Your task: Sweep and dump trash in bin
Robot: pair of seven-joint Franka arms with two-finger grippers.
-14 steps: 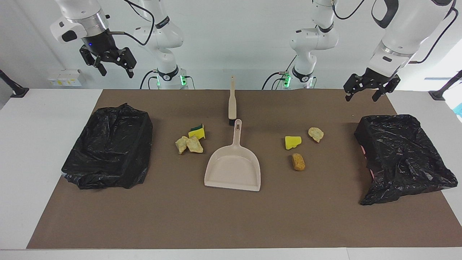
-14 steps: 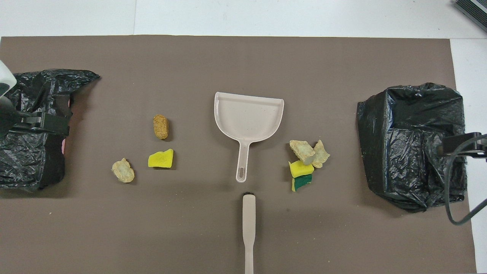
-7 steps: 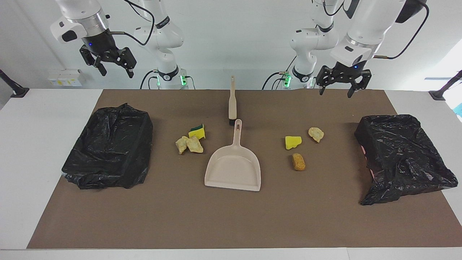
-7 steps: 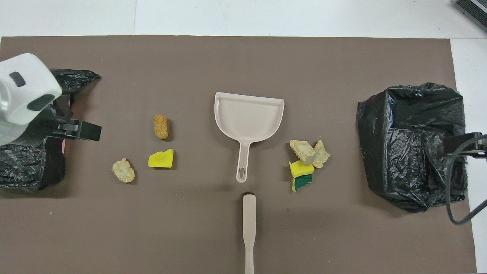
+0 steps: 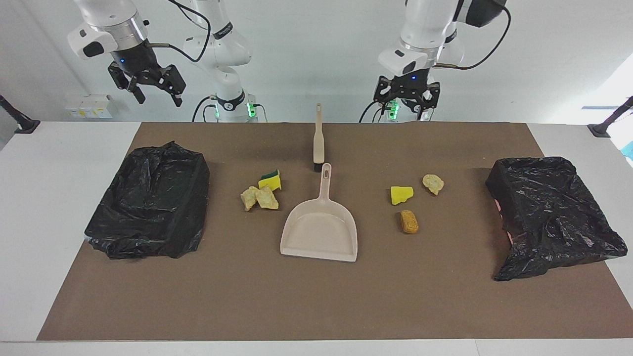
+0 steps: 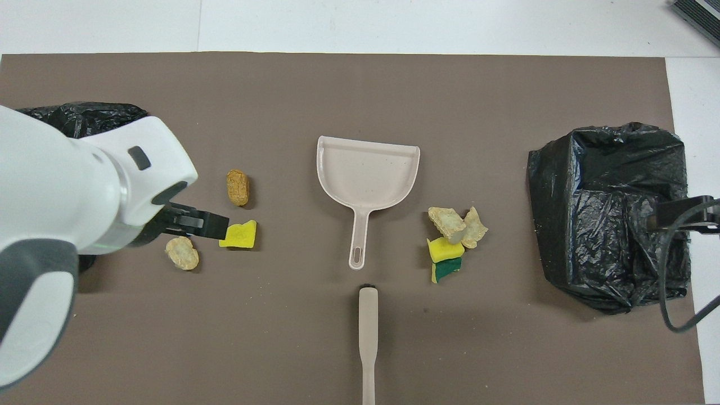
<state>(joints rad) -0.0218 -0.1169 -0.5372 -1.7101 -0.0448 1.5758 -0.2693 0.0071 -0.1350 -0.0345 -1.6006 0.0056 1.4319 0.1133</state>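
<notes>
The trash lies in two groups on the brown mat. Toward the right arm's end are a green-backed yellow sponge (image 5: 270,181) and two beige foam chunks (image 5: 259,198). Toward the left arm's end are a yellow sponge piece (image 5: 401,195), a beige chunk (image 5: 432,184) and an orange-brown lump (image 5: 409,221). A black-bagged bin (image 5: 151,200) stands at the right arm's end, another bin (image 5: 549,212) at the left arm's end. My left gripper (image 5: 406,110) hangs open and empty, high over the trash group near its end. My right gripper (image 5: 158,96) waits open, high above its end.
A beige dustpan (image 5: 319,230) lies mid-mat between the two trash groups, handle toward the robots. The beige brush (image 5: 318,141) lies in line with it, nearer to the robots, black bristles by the pan's handle. In the overhead view the left arm (image 6: 67,197) covers most of its bin.
The left arm has swung from above the bin at its end toward the table's middle, staying high and open. The right arm, the trash, the dustpan and the brush have not moved.
</notes>
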